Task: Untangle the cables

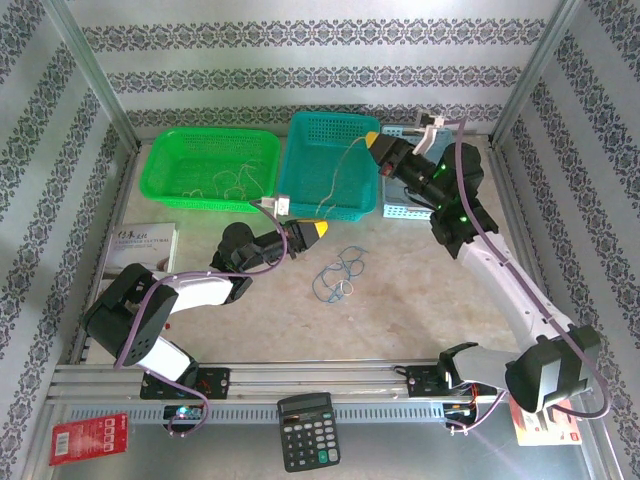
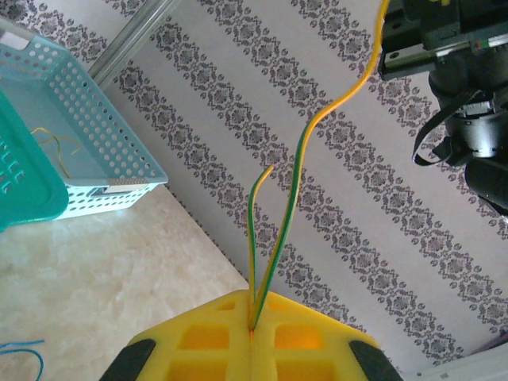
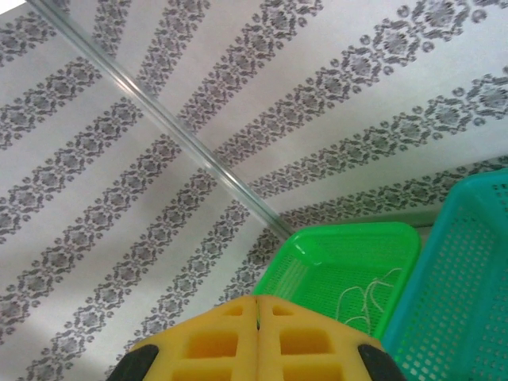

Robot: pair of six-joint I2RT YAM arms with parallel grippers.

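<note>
A yellow-and-green cable hangs stretched in the air between my two grippers, over the teal basket. My left gripper is shut on its lower end. In the left wrist view the cable rises from the closed jaws of the left gripper, with a short free end beside it. My right gripper is shut on the upper end. In the right wrist view a thin green sliver shows between the closed jaws of the right gripper. Blue cables lie looped on the table, below and right of the left gripper.
A green basket at the back left holds whitish cables. A light blue basket sits under the right arm, with a yellow cable in it. Along the near edge lie a calculator and a red card, with a booklet at left.
</note>
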